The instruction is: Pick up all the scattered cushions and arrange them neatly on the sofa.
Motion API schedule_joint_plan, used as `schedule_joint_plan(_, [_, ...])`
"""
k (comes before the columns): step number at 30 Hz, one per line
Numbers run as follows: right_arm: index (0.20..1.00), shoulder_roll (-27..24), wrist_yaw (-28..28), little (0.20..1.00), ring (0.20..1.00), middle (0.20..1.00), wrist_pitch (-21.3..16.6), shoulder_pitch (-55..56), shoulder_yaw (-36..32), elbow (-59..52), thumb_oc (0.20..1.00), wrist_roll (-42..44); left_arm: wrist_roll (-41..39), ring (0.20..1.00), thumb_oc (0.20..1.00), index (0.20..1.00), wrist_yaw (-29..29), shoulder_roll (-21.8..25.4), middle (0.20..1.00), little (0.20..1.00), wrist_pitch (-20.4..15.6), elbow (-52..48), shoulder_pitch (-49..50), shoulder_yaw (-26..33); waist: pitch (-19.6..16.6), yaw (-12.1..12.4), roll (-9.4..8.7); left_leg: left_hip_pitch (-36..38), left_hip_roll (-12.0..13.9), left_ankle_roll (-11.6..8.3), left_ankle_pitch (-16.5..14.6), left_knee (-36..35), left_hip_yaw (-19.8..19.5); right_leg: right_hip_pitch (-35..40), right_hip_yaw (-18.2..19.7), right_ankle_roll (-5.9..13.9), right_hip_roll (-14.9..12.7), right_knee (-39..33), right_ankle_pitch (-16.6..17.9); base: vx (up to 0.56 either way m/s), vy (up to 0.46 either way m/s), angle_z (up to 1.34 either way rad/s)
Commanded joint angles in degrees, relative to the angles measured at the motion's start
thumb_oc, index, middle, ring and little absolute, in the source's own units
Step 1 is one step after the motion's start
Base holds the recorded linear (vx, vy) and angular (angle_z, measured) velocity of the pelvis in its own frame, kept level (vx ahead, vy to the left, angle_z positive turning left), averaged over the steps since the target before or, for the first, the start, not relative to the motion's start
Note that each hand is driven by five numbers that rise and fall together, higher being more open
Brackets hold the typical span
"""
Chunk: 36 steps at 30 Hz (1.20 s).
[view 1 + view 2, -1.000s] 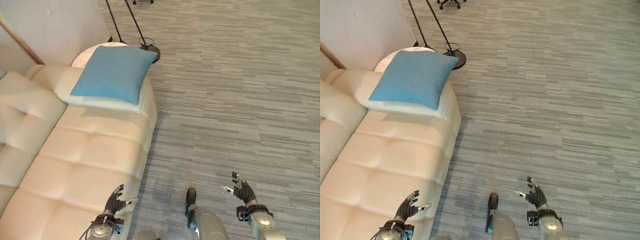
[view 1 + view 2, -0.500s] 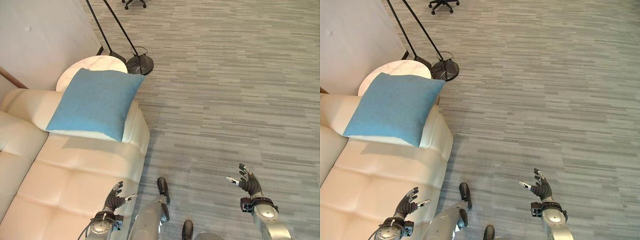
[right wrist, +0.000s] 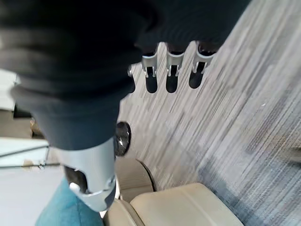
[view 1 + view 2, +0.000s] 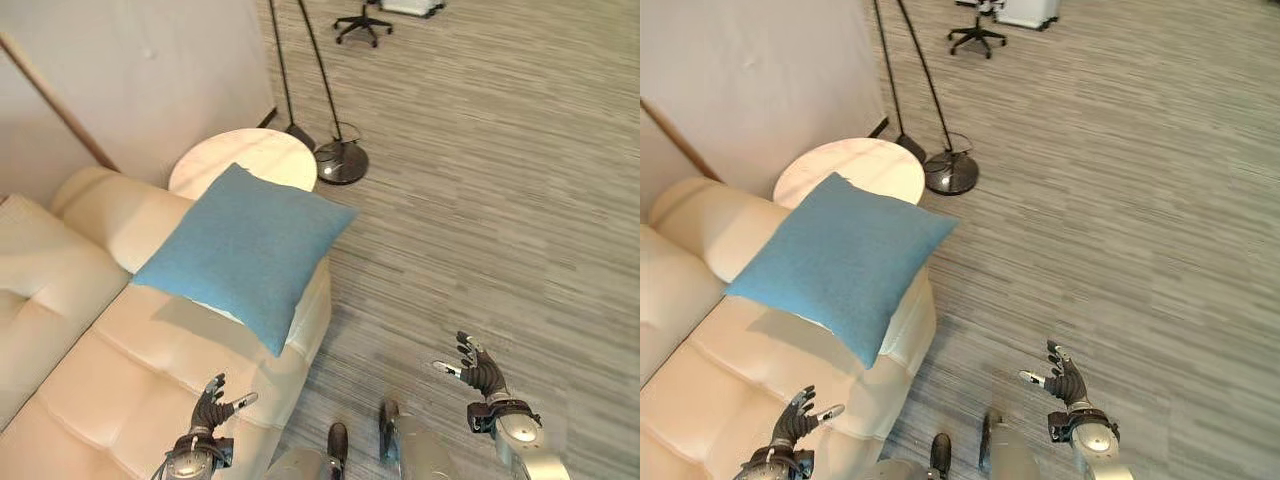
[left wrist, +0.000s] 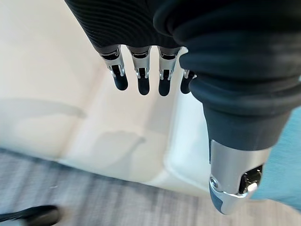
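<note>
One blue cushion lies on the arm end of the cream sofa, beside a round side table. Left hand hovers over the seat, fingers spread, empty. Right hand hangs spread above the carpet.

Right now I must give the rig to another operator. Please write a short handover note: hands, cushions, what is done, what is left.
Left hand: open, empty, over the front of the sofa seat.
Right hand: open, empty, above the carpet.
Blue cushion: lies on the sofa's armrest end, turned at an angle, one corner past the front edge, beside the round side table.
Done: that cushion is on the sofa.
Left: straighten it; no other cushions are visible on the floor here, so look around.
</note>
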Motion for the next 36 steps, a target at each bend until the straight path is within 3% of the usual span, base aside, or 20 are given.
schedule_joint_plan(1, [1.000, -1.1, -0.9, 1.000, 1.000, 1.000, -2.1, 0.8, -3.7, -1.4, 1.000, 1.2, 0.8, 1.000, 1.000, 1.000, -0.2, 1.9, 1.000, 1.000, -2.1, -2.8, -1.6, -1.3, 0.9, -2.9, -0.07, 1.9, -0.6, -6.02, -4.4, 2.3, -5.3, 6.1, 4.0, 3.43, 0.4, -7.8, 6.6, 0.34, -0.233, 2.05])
schedule_joint_plan(3, [1.000, -0.9, -1.0, 1.000, 1.000, 1.000, -2.7, 0.4, -4.0, 0.8, 1.000, 1.9, -0.4, 1.000, 1.000, 1.000, 0.1, 1.1, 1.000, 1.000, -2.5, -1.5, -2.6, -2.1, 0.1, -3.0, 0.52, 1.4, 0.5, -7.93, -4.3, 5.0, -6.5, 8.7, 0.3, 2.57, -2.0, -8.2, 7.6, 0.24, -0.280, 2.38])
schedule_joint_plan(4, [1.000, -0.9, -1.0, 1.000, 1.000, 1.000, -2.7, 0.3, -4.0, 0.9, 1.000, 1.9, -0.4, 1.000, 1.000, 1.000, 0.1, 1.2, 1.000, 1.000, -2.5, -1.5, -2.6, -2.1, 0.0, -3.2, 0.40, 1.3, 0.3, -7.93, -4.1, 4.9, -6.6, 8.6, 0.2, 2.61, -2.2, -8.3, 7.8, 0.21, -0.288, 1.19])
schedule_joint_plan(6, [1.000, -1.0, -1.1, 1.000, 1.000, 1.000, -2.9, -0.2, -4.3, 1.0, 1.000, 2.6, -1.9, 1.000, 1.000, 1.000, 0.1, 1.0, 1.000, 1.000, -2.7, -1.7, -2.7, -2.2, -0.1, -3.5, 0.78, -2.0, 2.9, -9.92, -2.7, 10.7, -2.5, 10.3, -2.5, 1.92, -3.6, -8.5, 6.9, 0.16, -0.205, 1.12])
schedule_joint_plan(7, [1.000, -1.8, -1.4, 1.000, 1.000, 1.000, -3.3, -0.3, -4.6, 0.8, 1.000, 3.3, -2.1, 1.000, 1.000, 1.000, 0.0, 1.0, 1.000, 1.000, -2.7, -1.6, -2.6, -2.5, 0.5, -3.8, 0.81, -6.5, 6.0, -10.71, -0.3, 19.2, 3.2, 12.9, -4.7, 0.29, -4.6, -8.4, 5.2, 0.16, -0.176, 1.12])
schedule_joint_plan(8, [1.000, -1.9, -1.4, 1.000, 1.000, 1.000, -3.3, -0.3, -4.6, 0.8, 1.000, 3.3, -2.1, 1.000, 1.000, 1.000, 0.1, 1.0, 1.000, 1.000, -2.7, -1.6, -2.6, -2.5, 0.5, -3.8, 0.92, -6.8, 6.1, -10.73, -0.5, 19.6, 3.1, 12.8, -4.8, 0.27, -4.5, -8.4, 5.1, 0.15, -0.199, 1.05])
schedule_joint_plan(10, [1.000, -2.5, -1.7, 1.000, 1.000, 1.000, -3.0, -0.5, -4.7, 1.2, 1.000, 3.4, -2.0, 1.000, 1.000, 1.000, 0.0, 1.1, 1.000, 1.000, -2.4, -0.9, -2.8, -2.4, 0.9, -4.0, 0.71, -10.1, 9.8, -10.48, 0.6, 25.8, 9.6, 15.0, -7.0, -1.10, -4.9, -8.5, 3.2, 0.16, -0.191, 0.82])
schedule_joint_plan(11, [1.000, -2.4, -2.0, 1.000, 1.000, 1.000, -2.9, -0.2, -5.3, 1.5, 1.000, 4.0, -2.1, 1.000, 1.000, 1.000, -0.1, 1.2, 1.000, 1.000, -2.2, 0.2, -3.1, -2.6, 0.9, -4.1, 0.50, -12.0, 12.3, -9.95, -0.1, 24.9, 14.7, 17.5, -9.2, -1.74, -5.1, -9.2, 1.7, 0.27, -0.209, 0.59])
schedule_joint_plan(14, [1.000, -2.5, -2.3, 1.000, 1.000, 1.000, -3.1, 0.6, -6.2, 1.1, 1.000, 4.7, -1.7, 1.000, 1.000, 1.000, -0.4, 1.5, 1.000, 1.000, -2.1, 1.0, -3.4, -2.7, -0.1, -3.9, 0.14, -14.5, 11.7, -9.50, -0.8, 17.6, 19.2, 20.2, -12.0, -1.77, -5.0, -10.2, 0.1, 0.27, -0.084, 0.76])
schedule_joint_plan(16, [1.000, -2.5, -2.9, 1.000, 1.000, 1.000, -3.0, 0.6, -6.5, 1.1, 1.000, 4.2, -1.7, 1.000, 1.000, 1.000, -0.2, 1.5, 1.000, 1.000, -1.9, 0.8, -3.6, -2.6, -0.9, -3.6, 0.20, -16.0, 11.5, -10.67, 0.3, 13.4, 22.5, 22.9, -13.2, -1.59, -4.0, -10.5, -2.1, 0.36, -0.004, 0.62])
schedule_joint_plan(18, [1.000, -2.6, -3.0, 1.000, 1.000, 1.000, -2.7, 0.4, -6.5, 0.9, 1.000, 3.1, -1.8, 1.000, 1.000, 1.000, -0.1, 1.1, 1.000, 1.000, -2.0, 0.7, -3.0, -1.6, -1.3, -2.8, 0.31, -15.3, 11.6, -10.17, 2.2, 10.3, 24.4, 23.8, -13.9, -1.76, -3.0, -9.9, -2.5, 0.28, 0.060, 0.40])
schedule_joint_plan(21, [1.000, -2.5, -2.5, 1.000, 1.000, 1.000, -2.4, 0.8, -6.5, 0.0, 1.000, 1.6, -2.2, 1.000, 1.000, 1.000, 0.1, 0.6, 1.000, 1.000, -1.8, 0.5, -1.5, -0.7, -2.1, -1.7, -0.06, -13.0, 8.9, -9.07, 1.9, 7.0, 20.0, 24.7, -13.9, -0.92, -3.1, -8.0, -3.2, 0.24, 0.111, -0.21])
schedule_joint_plan(24, [1.000, -2.9, -2.5, 1.000, 1.000, 1.000, -2.2, 1.3, -7.4, -2.1, 1.000, -0.9, -2.7, 1.000, 1.000, 1.000, 0.0, 0.7, 1.000, 1.000, -1.6, 0.2, -0.1, 1.1, -3.3, -0.4, -1.04, -9.6, 7.4, -7.65, 0.9, 4.3, 19.1, 25.0, -13.9, 0.24, -3.7, -5.4, -3.3, 0.25, 0.114, -0.07])
schedule_joint_plan(26, [1.000, -3.1, -2.6, 1.000, 1.000, 1.000, -2.3, 1.4, -7.9, -3.2, 1.000, -1.7, -2.7, 1.000, 1.000, 1.000, 0.1, 1.0, 1.000, 1.000, -1.6, -0.3, 0.0, 1.6, -3.3, -0.2, -1.31, -8.6, 7.0, -6.94, 0.5, 3.5, 18.5, 23.9, -14.1, 0.79, -4.2, -1.6, -3.1, 0.11, 0.081, -0.02])
schedule_joint_plan(27, [1.000, -3.8, -3.1, 1.000, 1.000, 1.000, -2.4, 0.9, -8.6, -5.6, 1.000, -3.3, -3.0, 1.000, 1.000, 1.000, 0.6, 1.8, 1.000, 1.000, -1.6, -0.9, -0.2, 2.4, -2.4, -0.2, -1.51, -7.3, 6.6, -5.77, -0.3, 3.4, 17.2, 20.0, -13.4, 2.10, -5.2, 6.2, -1.2, 0.07, 0.061, 0.00])
schedule_joint_plan(29, [1.000, -4.1, -3.4, 1.000, 1.000, 1.000, -3.1, 0.6, -9.2, -8.4, 1.000, -4.3, -2.8, 1.000, 1.000, 1.000, 1.2, 2.5, 1.000, 1.000, -1.9, -1.4, -0.6, 2.9, -1.5, -0.3, -1.52, -6.3, 6.6, -5.27, -1.0, 3.2, 15.4, 16.8, -11.7, 2.27, -4.9, 9.6, -0.9, 0.09, 0.025, 0.21])
schedule_joint_plan(33, [1.000, -5.6, -4.2, 1.000, 1.000, 1.000, -3.4, -0.4, -10.0, -10.6, 1.000, -5.6, -4.4, 1.000, 1.000, 1.000, 1.9, 2.9, 1.000, 1.000, -2.9, -2.6, -1.4, 3.5, -0.5, -1.5, -0.83, -4.6, 6.4, -5.69, -0.9, 1.5, 11.9, 11.0, -7.4, 1.33, -2.4, 4.3, -0.6, 0.10, -0.054, 0.64])
schedule_joint_plan(36, [1.000, -7.0, -5.0, 1.000, 1.000, 1.000, -3.0, -0.8, -10.5, -12.2, 1.000, -7.3, -5.0, 1.000, 1.000, 1.000, 2.5, 3.5, 1.000, 1.000, -3.4, -3.9, -1.7, 4.1, -0.3, -2.0, -2.06, -3.6, 4.9, -6.37, -1.4, 1.1, 9.9, 13.2, -6.1, 1.73, -2.8, -5.1, 1.5, 0.11, -0.096, 0.68])
